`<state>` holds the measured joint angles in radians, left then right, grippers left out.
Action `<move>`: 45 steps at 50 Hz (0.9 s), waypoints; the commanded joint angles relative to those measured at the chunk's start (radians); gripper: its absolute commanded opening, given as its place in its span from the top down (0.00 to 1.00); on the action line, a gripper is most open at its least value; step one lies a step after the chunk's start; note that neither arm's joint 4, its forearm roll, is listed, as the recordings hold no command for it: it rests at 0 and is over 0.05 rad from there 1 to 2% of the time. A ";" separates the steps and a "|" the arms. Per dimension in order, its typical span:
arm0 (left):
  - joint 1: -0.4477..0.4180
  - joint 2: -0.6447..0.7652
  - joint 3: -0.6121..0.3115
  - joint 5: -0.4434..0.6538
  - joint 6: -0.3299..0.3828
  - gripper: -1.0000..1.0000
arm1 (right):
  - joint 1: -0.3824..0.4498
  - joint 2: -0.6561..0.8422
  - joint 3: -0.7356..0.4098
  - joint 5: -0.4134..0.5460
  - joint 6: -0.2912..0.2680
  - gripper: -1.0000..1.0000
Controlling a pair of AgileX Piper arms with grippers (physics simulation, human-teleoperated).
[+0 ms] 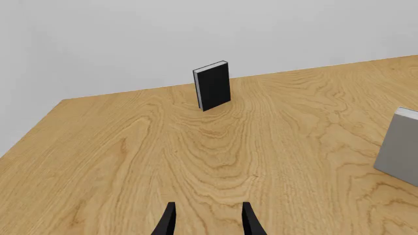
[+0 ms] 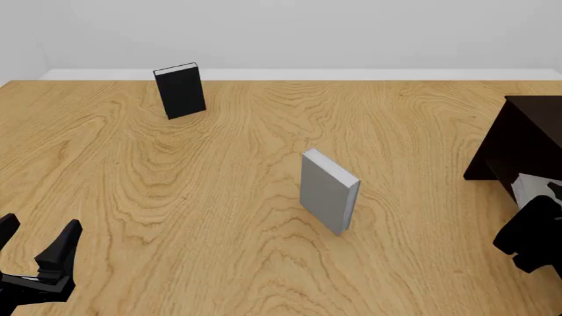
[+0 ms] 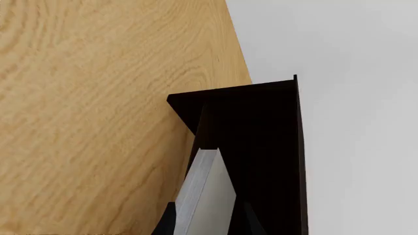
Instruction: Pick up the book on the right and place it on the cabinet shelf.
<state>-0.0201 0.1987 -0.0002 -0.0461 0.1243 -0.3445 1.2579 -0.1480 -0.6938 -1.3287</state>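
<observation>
My right gripper (image 3: 209, 221) is shut on the light-grey book (image 3: 207, 196), which shows white page edges. It holds the book edge-on, with the far end at the opening of the very dark cabinet (image 3: 261, 127). In the front view the cabinet (image 2: 527, 131) stands at the right edge. There a bit of the book (image 2: 527, 187) shows just in front of it, above my right gripper (image 2: 540, 203). My left gripper (image 2: 35, 240) is open and empty at the near left; its fingers (image 1: 168, 221) also show in the left wrist view.
A second grey book (image 2: 327, 191) stands upright mid-table and also shows in the left wrist view (image 1: 400, 147). A black book (image 2: 180, 90) stands upright at the far left and shows in the left wrist view (image 1: 213, 85) too. The wooden table (image 2: 176, 197) ends at a white wall.
</observation>
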 commanded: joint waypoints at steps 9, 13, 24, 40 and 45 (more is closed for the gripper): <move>-0.007 -0.003 0.000 0.002 -0.005 0.00 | -0.071 -0.014 -0.006 0.036 -0.044 0.00; -0.008 -0.002 0.000 0.000 -0.005 0.00 | -0.075 -0.021 -0.011 0.047 -0.048 0.00; -0.009 -0.005 0.000 0.002 -0.003 0.00 | -0.055 -0.024 -0.015 0.049 -0.045 0.00; -0.009 -0.020 0.000 0.017 -0.003 0.00 | 0.043 -0.037 -0.040 0.069 -0.048 0.00; -0.009 -0.030 0.000 0.029 -0.003 0.00 | 0.062 -0.040 -0.052 0.076 -0.050 0.00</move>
<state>-0.0224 0.1880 -0.0002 -0.0385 0.1248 -0.3255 1.2356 -0.1724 -0.6577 -1.3310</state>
